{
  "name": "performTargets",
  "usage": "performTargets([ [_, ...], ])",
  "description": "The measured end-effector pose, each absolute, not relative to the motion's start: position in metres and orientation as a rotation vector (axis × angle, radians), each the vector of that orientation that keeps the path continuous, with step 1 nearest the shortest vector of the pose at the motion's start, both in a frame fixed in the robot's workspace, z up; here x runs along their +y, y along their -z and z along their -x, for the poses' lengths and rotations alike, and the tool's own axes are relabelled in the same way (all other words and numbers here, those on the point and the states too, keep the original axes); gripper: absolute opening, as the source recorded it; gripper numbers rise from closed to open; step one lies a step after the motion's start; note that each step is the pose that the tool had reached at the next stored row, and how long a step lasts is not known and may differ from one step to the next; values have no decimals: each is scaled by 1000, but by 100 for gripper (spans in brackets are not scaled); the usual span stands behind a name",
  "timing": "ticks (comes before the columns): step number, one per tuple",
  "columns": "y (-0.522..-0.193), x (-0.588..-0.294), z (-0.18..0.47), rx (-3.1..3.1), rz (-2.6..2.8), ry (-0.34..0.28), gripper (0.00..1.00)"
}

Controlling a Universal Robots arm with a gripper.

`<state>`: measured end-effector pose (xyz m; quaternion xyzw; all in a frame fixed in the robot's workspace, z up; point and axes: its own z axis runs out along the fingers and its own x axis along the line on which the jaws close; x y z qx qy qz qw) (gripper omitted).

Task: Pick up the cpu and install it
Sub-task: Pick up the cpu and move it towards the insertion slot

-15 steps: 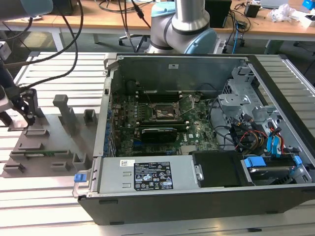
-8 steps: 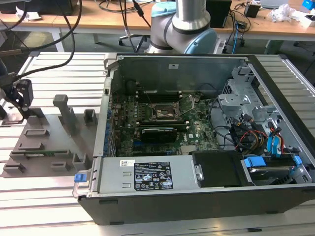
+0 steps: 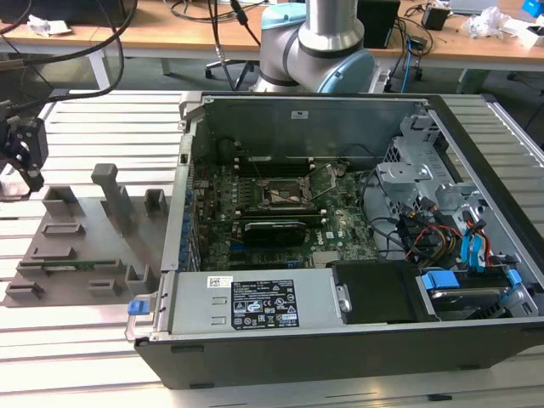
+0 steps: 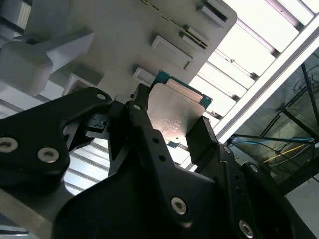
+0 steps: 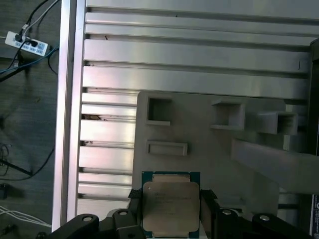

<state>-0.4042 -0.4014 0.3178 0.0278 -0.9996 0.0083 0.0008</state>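
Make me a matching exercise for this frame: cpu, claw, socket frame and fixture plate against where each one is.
1 cpu
2 claw
3 socket frame
4 fixture plate

A flat on the slatted table
B on the green motherboard
C gripped by its edges
D above the fixture plate, part open

Pairs: 1-C, 2-D, 3-B, 4-A

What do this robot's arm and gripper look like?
The arm has silver-grey tubing and pale blue joint caps. The gripper is matte black, with angular linked fingers fastened by silver screws.
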Motion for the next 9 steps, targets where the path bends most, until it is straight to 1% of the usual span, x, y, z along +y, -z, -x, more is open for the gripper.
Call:
performTargets([
  [8,-348,-401,404,-3139,-87,-27,55],
  [9,-362,-401,404,-3139,-87,-30,55],
])
